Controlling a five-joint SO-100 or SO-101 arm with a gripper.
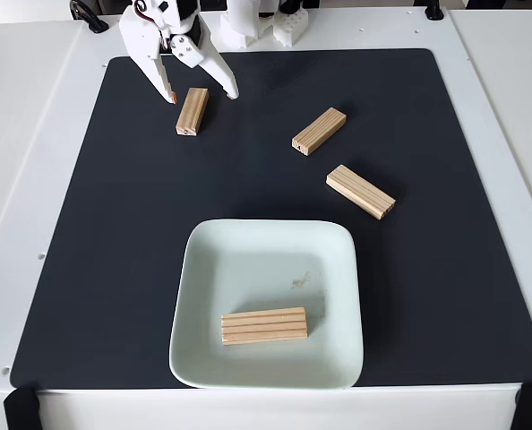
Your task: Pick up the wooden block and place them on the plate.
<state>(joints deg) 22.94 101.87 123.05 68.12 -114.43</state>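
Observation:
Three wooden blocks lie on the black mat: one (193, 111) at the upper left, one (319, 131) right of centre, one (360, 191) further right and lower. Another wooden block (264, 325) lies flat inside the pale mint-green plate (338, 260), near its front edge. My white gripper (201, 95) hangs open at the top left, its two fingertips straddling the far end of the upper-left block, one on each side. Nothing is held.
The black mat (105, 269) covers most of the white table. The arm's white base (248, 22) stands at the back edge. A dark cable (89, 16) lies at the back left. Black clamps sit at the front corners.

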